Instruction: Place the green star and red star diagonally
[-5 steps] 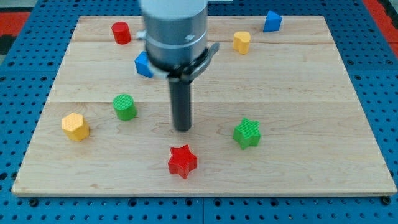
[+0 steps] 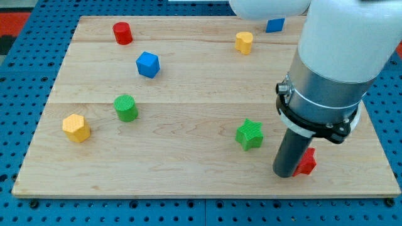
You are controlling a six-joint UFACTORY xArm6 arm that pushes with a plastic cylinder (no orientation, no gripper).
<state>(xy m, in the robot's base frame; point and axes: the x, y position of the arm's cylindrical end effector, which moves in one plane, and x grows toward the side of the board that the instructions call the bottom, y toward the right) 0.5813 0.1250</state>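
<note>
Starting at the view's left, a yellow hexagon block (image 2: 76,127) sits near the board's edge, with a green cylinder (image 2: 126,107) just up and right of it. Up top, a red cylinder (image 2: 122,32), then a blue cube (image 2: 148,64) below it to the right. Across the wooden board (image 2: 188,157) lies the green star (image 2: 250,134), standing free. Another yellow block (image 2: 244,42) and a blue block (image 2: 274,25) sit near the top edge. Far right, the tip (image 2: 286,174) presses against the red star (image 2: 306,162), half hidden behind the rod, lower right of the green star. There is no pincer on this arm, only the rod.
</note>
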